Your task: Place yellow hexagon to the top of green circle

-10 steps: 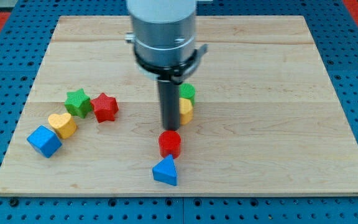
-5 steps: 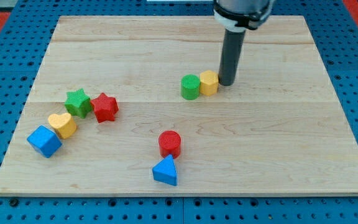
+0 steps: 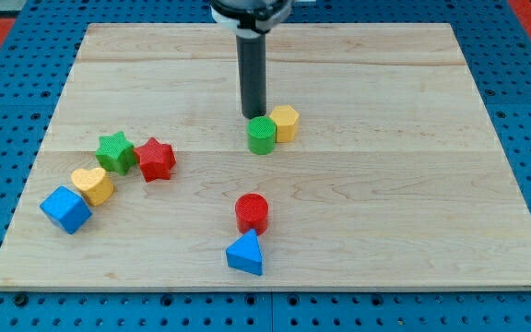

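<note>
The yellow hexagon (image 3: pixel 285 123) sits near the board's middle, touching the green circle (image 3: pixel 262 135), which lies to its lower left. My tip (image 3: pixel 253 115) stands just above the green circle, at the yellow hexagon's left, close to both blocks.
A green star (image 3: pixel 115 151) and a red star (image 3: pixel 156 159) sit at the view's left, with a yellow heart (image 3: pixel 93 184) and a blue cube (image 3: pixel 65 208) below them. A red cylinder (image 3: pixel 252 212) and a blue triangle (image 3: pixel 245 253) lie near the wooden board's (image 3: pixel 413 184) bottom edge.
My tip swung from the left of the pair to the hexagon's right, then to above the green circle. The yellow hexagon and green circle shifted left, hexagon now upper right of the circle.
</note>
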Controlling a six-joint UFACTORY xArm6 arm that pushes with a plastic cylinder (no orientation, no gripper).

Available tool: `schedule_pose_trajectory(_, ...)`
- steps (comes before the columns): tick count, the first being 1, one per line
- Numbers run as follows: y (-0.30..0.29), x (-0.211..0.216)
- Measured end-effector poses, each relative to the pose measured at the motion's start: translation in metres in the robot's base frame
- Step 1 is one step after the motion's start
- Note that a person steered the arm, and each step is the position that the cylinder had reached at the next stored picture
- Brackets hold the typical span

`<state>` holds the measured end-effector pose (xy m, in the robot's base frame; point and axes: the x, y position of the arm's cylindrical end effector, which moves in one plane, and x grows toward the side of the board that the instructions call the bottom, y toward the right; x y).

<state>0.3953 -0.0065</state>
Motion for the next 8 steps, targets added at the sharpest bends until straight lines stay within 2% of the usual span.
schedule_pose_trajectory(2, 0.023, 0.059)
schedule_pose_trajectory(3, 0.080, 0.066)
schedule_pose_trajectory(4, 0.061, 0.076)
schedule_pose_trajectory(5, 0.051, 0.076)
schedule_pose_trajectory(6, 0.096, 0.061)
schedule_pose_trajectory(7, 0.105, 0.033)
schedule_pose_trajectory(8, 0.079, 0.013)
